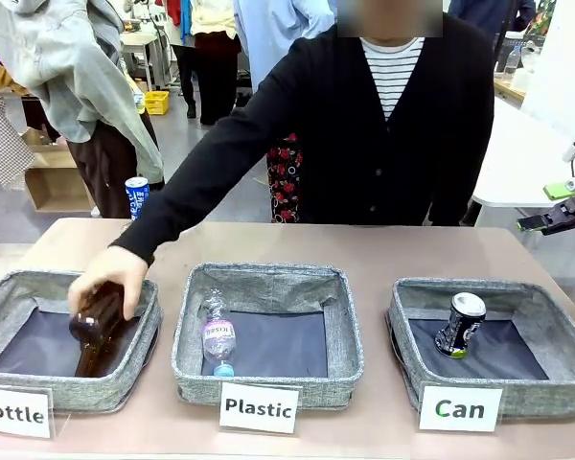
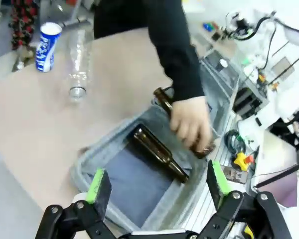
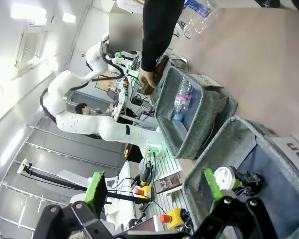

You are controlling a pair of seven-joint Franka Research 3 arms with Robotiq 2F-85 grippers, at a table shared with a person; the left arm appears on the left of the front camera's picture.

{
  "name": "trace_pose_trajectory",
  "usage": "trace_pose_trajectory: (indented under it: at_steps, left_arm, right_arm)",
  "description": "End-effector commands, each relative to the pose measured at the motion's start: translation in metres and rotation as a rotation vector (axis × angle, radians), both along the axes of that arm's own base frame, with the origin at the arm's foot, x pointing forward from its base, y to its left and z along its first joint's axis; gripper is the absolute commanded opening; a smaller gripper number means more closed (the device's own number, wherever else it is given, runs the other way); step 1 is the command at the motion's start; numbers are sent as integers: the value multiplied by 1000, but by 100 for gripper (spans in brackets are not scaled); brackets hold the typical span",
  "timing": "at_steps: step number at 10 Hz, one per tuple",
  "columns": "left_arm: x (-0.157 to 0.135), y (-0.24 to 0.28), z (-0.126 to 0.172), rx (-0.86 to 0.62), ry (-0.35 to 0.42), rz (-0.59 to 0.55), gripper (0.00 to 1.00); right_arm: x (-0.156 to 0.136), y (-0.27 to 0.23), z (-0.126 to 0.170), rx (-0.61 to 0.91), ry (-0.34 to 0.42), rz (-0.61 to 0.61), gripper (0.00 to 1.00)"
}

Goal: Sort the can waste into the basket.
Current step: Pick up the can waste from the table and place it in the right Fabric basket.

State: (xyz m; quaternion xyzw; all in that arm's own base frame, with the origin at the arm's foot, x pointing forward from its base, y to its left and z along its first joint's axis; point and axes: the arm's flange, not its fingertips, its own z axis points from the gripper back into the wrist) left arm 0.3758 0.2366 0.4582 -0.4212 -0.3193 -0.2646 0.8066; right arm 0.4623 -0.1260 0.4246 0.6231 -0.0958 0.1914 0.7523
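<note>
Front view: black can (image 1: 460, 324) rests inside basket (image 1: 546, 398).

The long pale-brown table (image 1: 383, 244) stands on a smooth grey floor (image 1: 216, 177). Behind it on the left, an open brown cardboard box (image 1: 53, 182) sits on that floor, with a yellow plastic crate (image 1: 156, 102) farther back. A white side table (image 1: 517, 158) stands off to the right. Bright white lamps (image 3: 25, 11) glare against a pale wall (image 3: 5, 99).
</note>
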Motion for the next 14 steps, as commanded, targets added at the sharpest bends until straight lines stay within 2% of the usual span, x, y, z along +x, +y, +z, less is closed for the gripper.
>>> trace_pose_trajectory:
  at_steps: [1, 2, 3, 5, 8, 11, 12, 13, 14]
  left_arm:
    - [-72, 19, -13, -92, -113, 96, 100]
    - [-90, 25, -23, -122, -128, 142, 100]
    - [-94, 26, -31, -142, -131, 152, 100]
    - [-84, 23, -33, -145, -113, 129, 100]
    - [-50, 3, -7, -56, -92, 63, 100]
    - [45, -53, 15, 65, -40, -108, 100]
    - [79, -79, 12, 76, -31, -156, 100]
    - [116, -109, 6, 141, -6, -144, 100]
    - [142, -128, -2, 142, -23, -198, 100]
  right_arm:
    - [1, -2, 3, -3, -12, 14, 100]
    - [1, -2, 3, -3, -12, 14, 100]
    - [1, -2, 3, -3, -12, 14, 100]
    - [1, -2, 3, -3, -12, 14, 100]
    - [1, -2, 3, -3, -12, 14, 100]
    - [1, -2, 3, -3, -12, 14, 100]
    - [1, -2, 3, -3, -12, 14, 100]
    - [1, -2, 3, -3, -12, 14, 100]
    - [1, -2, 3, -3, -12, 14, 100]
